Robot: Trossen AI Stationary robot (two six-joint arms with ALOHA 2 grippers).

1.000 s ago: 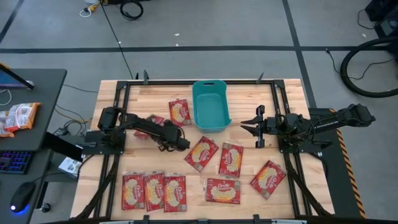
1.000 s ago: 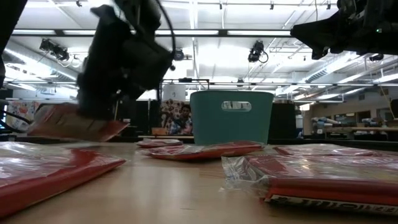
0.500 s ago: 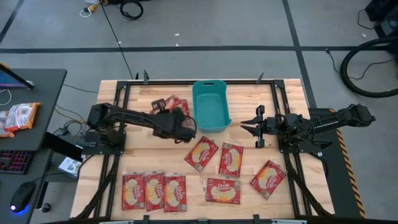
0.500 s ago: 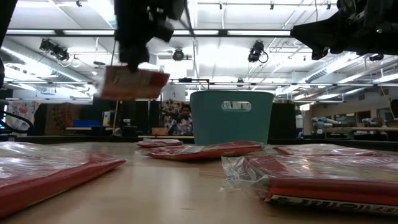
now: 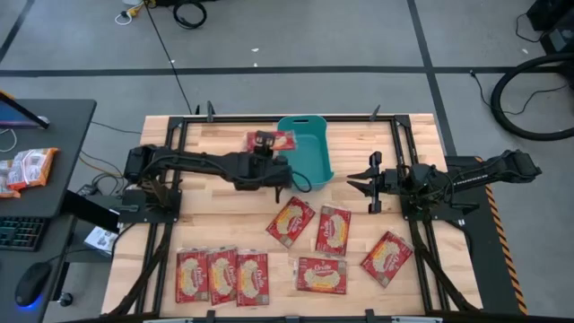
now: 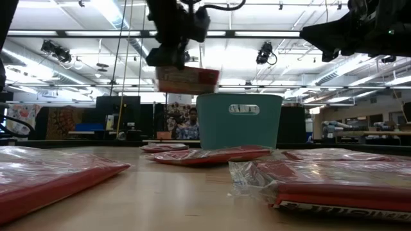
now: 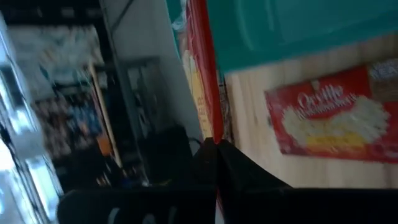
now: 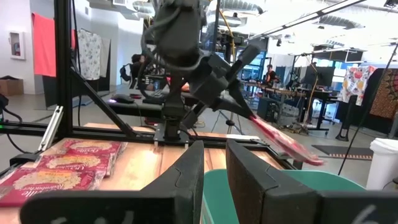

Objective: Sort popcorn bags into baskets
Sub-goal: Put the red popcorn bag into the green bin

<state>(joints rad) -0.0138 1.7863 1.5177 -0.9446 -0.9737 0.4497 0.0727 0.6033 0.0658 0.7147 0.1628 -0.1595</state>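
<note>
My left gripper [image 5: 265, 144] is shut on a red popcorn bag [image 5: 273, 140] [image 6: 187, 79], high above the table by the left wall of the teal basket [image 5: 305, 152] [image 6: 239, 120]. In the left wrist view this bag [image 7: 198, 81] shows edge-on, with the basket [image 7: 292, 31] beyond it. Several more popcorn bags lie flat on the wooden table, among them two near the middle [image 5: 290, 221] [image 5: 334, 230] and a row of three at the near left [image 5: 221, 274]. My right gripper [image 5: 361, 180] [image 8: 214, 158] waits open to the right of the basket, touching nothing. My left gripper pinches the bag by one edge [image 7: 208, 134] between its two fingers. The bag sticks out past the fingertips toward the table's far edge. It is lifted clear of the table, about level in the low view and above the basket's rim.
One popcorn bag [image 7: 336, 118] lies on the table below my left arm, beside the basket. Black frame rails [image 5: 175, 148] run along the table's sides. A side desk at the left holds an orange-and-white snack packet [image 5: 27, 169]. A person [image 6: 189, 123] sits far behind the table.
My left gripper has risen with the popcorn bag and carried it toward the table's far edge and the basket, and its wrist has rolled. The bag, low over the table a second ago, now hangs above rim height at the basket's left wall.
</note>
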